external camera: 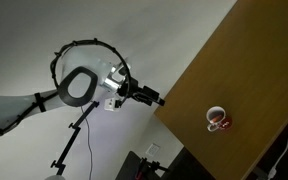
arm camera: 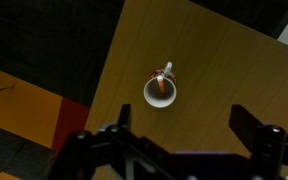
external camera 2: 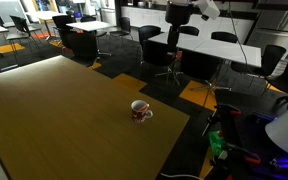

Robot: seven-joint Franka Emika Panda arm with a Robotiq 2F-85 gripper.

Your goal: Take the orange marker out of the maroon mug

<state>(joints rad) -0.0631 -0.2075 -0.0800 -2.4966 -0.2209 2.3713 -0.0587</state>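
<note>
The maroon mug (external camera: 218,119) stands near the corner of a wooden table (external camera: 254,70); it also shows in an exterior view (external camera 2: 140,111). From above in the wrist view the mug (arm camera: 160,91) shows a white inside, and the orange marker (arm camera: 162,85) stands in it. My gripper (external camera: 160,100) is high off the table's edge, far from the mug. In the wrist view its two dark fingers (arm camera: 182,125) are spread wide apart, open and empty, well above the mug.
The table's edge (external camera 2: 184,125) runs close to the mug. Beyond it is carpet floor with orange and red patches (arm camera: 34,105). Office tables and chairs (external camera 2: 164,45) stand at the back. A black stand (external camera: 79,85) is beside the arm.
</note>
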